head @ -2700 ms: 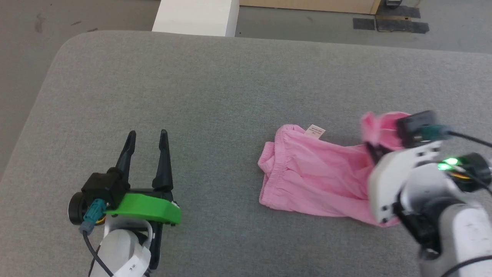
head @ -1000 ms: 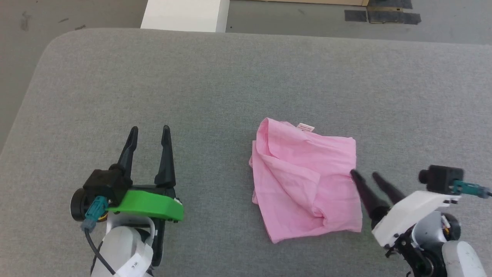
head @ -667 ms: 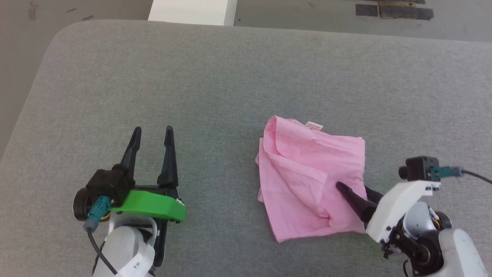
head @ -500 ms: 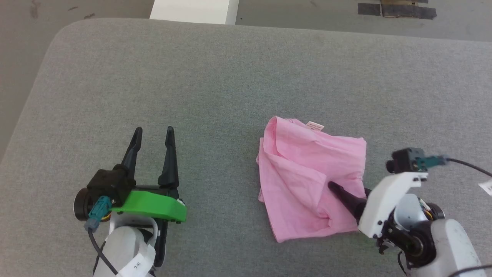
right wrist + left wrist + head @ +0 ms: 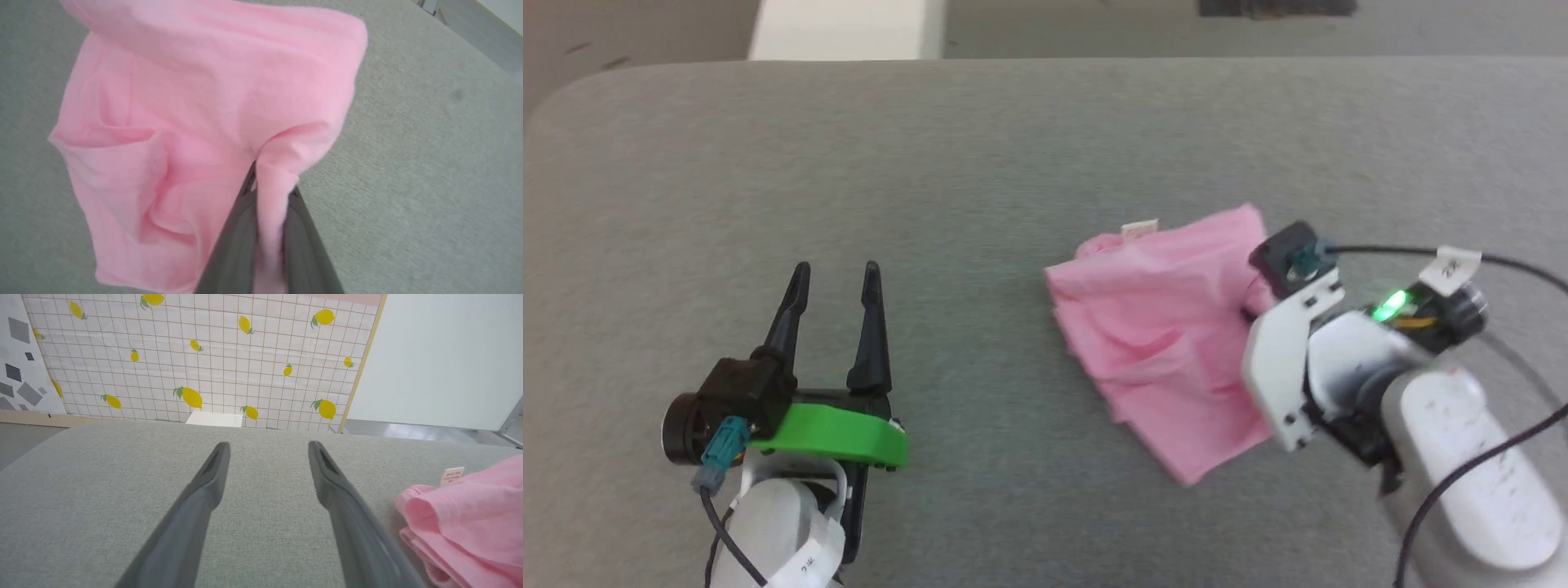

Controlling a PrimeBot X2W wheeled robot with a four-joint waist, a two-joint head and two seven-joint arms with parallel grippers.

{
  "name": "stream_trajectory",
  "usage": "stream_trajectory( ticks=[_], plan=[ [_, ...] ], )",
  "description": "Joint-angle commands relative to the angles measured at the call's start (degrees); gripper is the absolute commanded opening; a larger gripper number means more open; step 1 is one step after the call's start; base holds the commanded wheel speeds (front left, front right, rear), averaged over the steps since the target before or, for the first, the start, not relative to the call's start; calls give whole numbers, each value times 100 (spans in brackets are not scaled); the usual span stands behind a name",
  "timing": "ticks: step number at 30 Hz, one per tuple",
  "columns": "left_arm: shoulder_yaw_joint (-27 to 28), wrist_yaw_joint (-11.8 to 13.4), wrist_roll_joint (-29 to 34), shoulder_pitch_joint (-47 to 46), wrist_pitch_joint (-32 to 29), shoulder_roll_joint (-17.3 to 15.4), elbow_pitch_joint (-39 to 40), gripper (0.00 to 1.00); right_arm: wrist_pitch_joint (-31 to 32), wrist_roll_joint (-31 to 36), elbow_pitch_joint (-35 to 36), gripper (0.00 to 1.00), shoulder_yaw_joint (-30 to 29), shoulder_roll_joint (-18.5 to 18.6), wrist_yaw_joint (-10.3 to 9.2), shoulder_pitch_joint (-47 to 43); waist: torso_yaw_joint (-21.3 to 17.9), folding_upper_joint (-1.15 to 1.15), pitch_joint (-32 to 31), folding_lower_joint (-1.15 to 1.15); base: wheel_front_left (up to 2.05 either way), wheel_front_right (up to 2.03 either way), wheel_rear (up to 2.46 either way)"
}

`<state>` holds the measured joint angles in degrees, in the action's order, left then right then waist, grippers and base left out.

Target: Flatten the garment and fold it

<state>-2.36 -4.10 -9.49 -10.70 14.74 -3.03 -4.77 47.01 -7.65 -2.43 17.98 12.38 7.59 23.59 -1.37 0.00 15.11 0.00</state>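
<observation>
step: folding, likely | right gripper (image 5: 269, 192): clamped on 1 pinched ridge at right edge of pink shorts (image 5: 1160, 327) | left gripper (image 5: 837, 268): spread, empty, well apart | pink shorts: bunched on grey cushion (image 5: 931, 147), right side lifted | advice: carry edge low; release once layers align

**Nothing legible**

On the light pink cloth shorts (image 5: 1168, 327), a small white sewn-in label (image 5: 1139, 229): reddish print lines, too small to read. On the black cable (image 5: 1372, 251), a white paper tag (image 5: 1451, 265): dark marks, blurred. On the pale left forearm (image 5: 768, 510), a white strip (image 5: 805, 562): a few characters, unclear.
</observation>
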Motion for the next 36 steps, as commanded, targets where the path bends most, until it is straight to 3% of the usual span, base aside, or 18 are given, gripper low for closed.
stream_trajectory(
  ticks=[1, 2, 3, 5, 11, 16, 24, 36],
  plan=[
    [16, -48, 66, -93, 26, 0, 47, 100, 11, 89, -22, 0, 97, 211, -10, 212, -674, 0, 229, 0, 0, 0, 0],
    [13, -64, 94, -137, 26, -5, 67, 100, -19, 135, -64, 0, 160, 360, -10, 336, -840, 0, 278, 0, 0, 0, 0],
    [-11, -106, 175, -253, 26, -48, 115, 100, -159, 286, -220, 0, 235, 713, -10, 604, -1267, 0, 436, 0, 0, 0, 0],
    [-44, -137, 235, -346, 26, -102, 129, 100, -279, 333, -412, 0, 133, 876, -10, 722, -1563, 0, 558, 0, 0, 0, 0],
    [-105, -188, 372, -552, 26, -345, 147, 100, -786, 525, -940, 0, -499, 1018, -10, 911, -2247, 0, 958, 0, 0, 0, 0],
    [-132, -207, 460, -688, -112, -579, 256, 100, -1311, 873, -1502, 0, -1035, 1028, -10, 1085, -2571, 0, 1257, 0, 0, 0, 0],
    [-267, -240, 505, -934, -388, -788, 548, 100, -2226, 1482, -2570, 0, -2157, 764, -10, 1596, -2557, 0, 1626, 0, 0, 0, 0],
    [-315, -192, 524, -1116, -578, -943, 875, 100, -3097, 2682, -3487, 0, -3507, 767, -10, 2461, -2012, 0, 2136, 0, 0, 0, 0]
  ],
)
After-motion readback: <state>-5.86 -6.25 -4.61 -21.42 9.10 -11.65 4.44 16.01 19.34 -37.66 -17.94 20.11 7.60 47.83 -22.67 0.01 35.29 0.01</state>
